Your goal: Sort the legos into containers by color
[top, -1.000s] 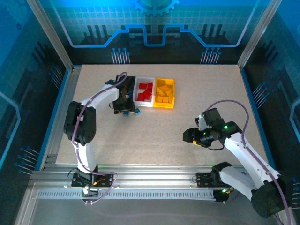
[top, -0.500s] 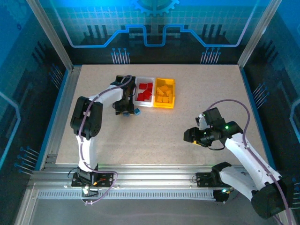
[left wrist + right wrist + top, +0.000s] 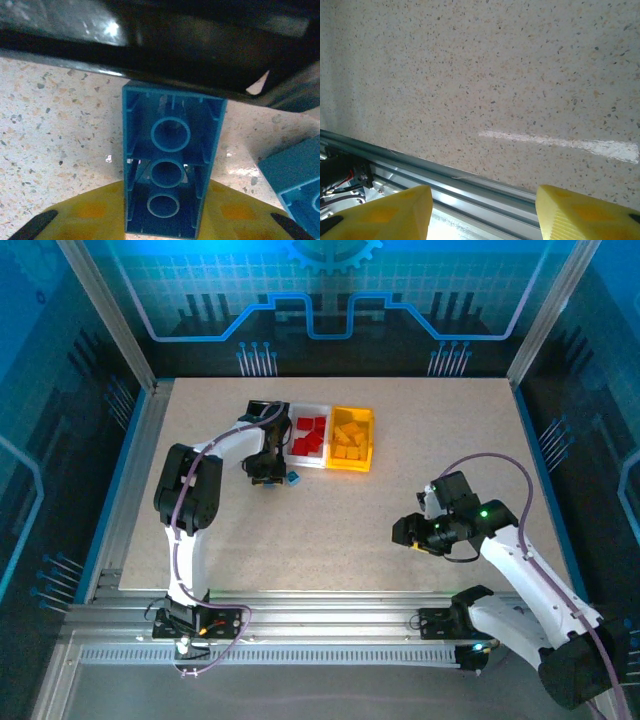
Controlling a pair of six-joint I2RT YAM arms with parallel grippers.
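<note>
My left gripper [image 3: 266,473] [image 3: 165,216] is shut on a blue lego [image 3: 170,162], whose hollow underside faces the wrist camera. It is low over the table, right in front of the black bin's wall [image 3: 200,50]. A second blue lego [image 3: 295,185] [image 3: 293,478] lies on the table just to the right. The black bin [image 3: 256,412] is largely hidden under the left arm. Beside it, the white bin [image 3: 308,458] holds red legos [image 3: 310,434] and the yellow bin [image 3: 352,464] holds yellow legos [image 3: 350,437]. My right gripper [image 3: 404,533] [image 3: 485,212] is open and holds nothing, far from the bins.
The right gripper hovers near the table's front edge, short of the aluminium rail [image 3: 445,175]. Open tabletop [image 3: 400,440] lies between the two arms. Frame posts stand at the table corners.
The left arm's elbow has swung up and right toward the bins, while its gripper stayed in front of the black bin with the blue lego. The right arm has barely moved.
</note>
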